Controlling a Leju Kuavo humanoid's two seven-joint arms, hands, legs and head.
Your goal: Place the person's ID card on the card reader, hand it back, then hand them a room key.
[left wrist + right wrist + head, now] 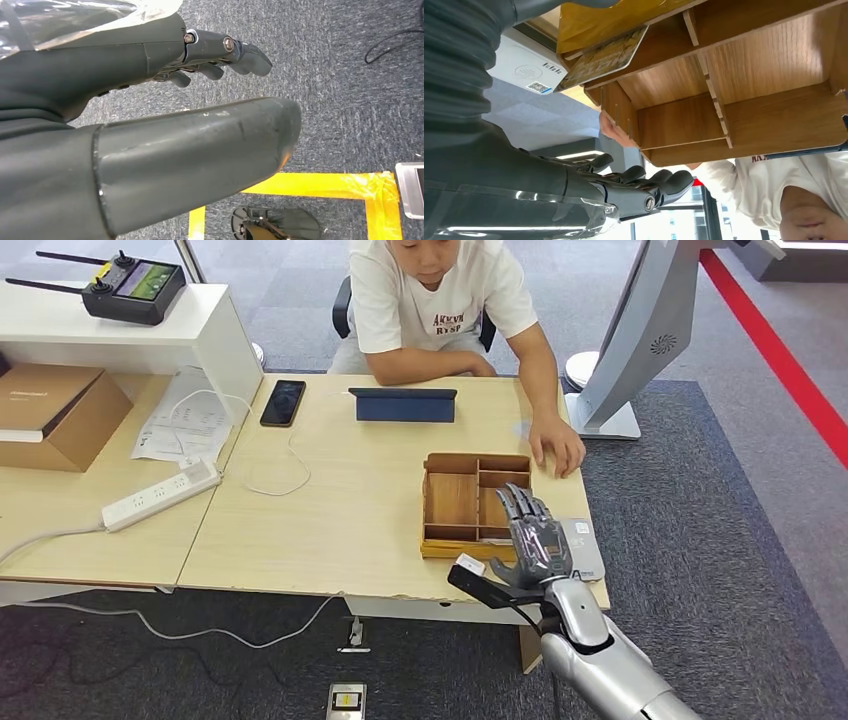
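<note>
The fingers of the right hand were spread and holding nothing, hovering over the wooden tray near the tabletop's front right corner, the card reader just beside them on the right.

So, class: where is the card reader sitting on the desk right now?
In the head view the grey card reader lies at the desk's near right corner, just right of the wooden organiser tray, partly covered by the robot's right hand.
</note>
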